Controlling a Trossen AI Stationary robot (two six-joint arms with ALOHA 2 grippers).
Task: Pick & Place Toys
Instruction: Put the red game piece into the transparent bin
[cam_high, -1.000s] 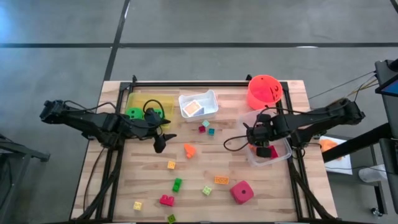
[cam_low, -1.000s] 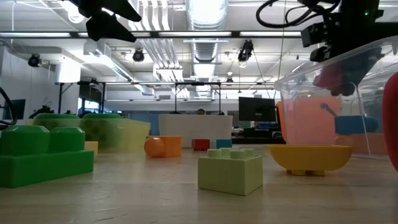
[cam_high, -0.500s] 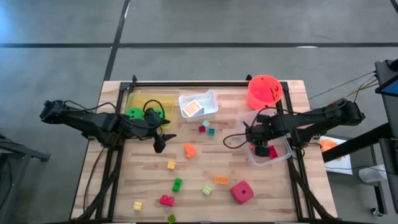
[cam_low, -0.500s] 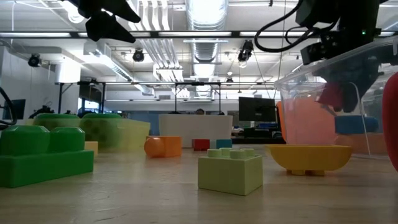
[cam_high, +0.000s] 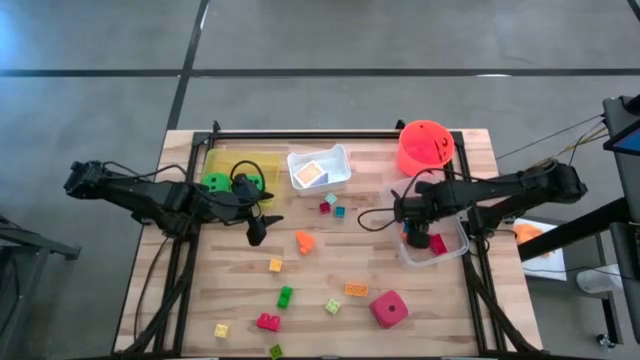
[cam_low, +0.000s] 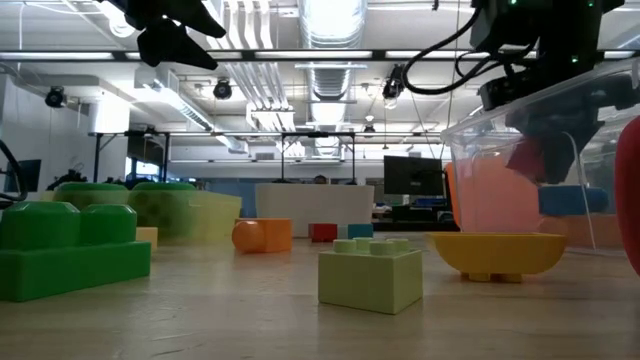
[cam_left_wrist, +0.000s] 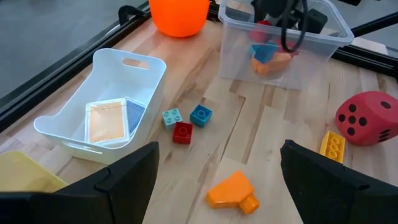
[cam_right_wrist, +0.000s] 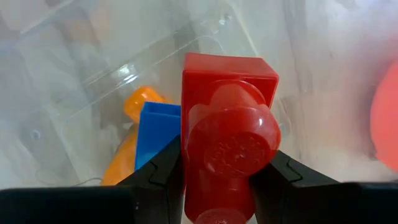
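At centre right of the high view, the clear rectangular plastic tray (cam_high: 452, 248) holds blue and orange bricks; over it the right gripper (cam_high: 415, 226), now nearer the tray's upper edge, clamps a red plastic brick (cam_right_wrist: 227, 149). Left of centre, the left gripper (cam_high: 257, 231) hangs spread above scattered toys.

The red brick (cam_right_wrist: 227, 140) is cut off by the right wrist view's lower edge. In the low view, the pink-red die (cam_low: 630, 190) is cropped at the right edge.
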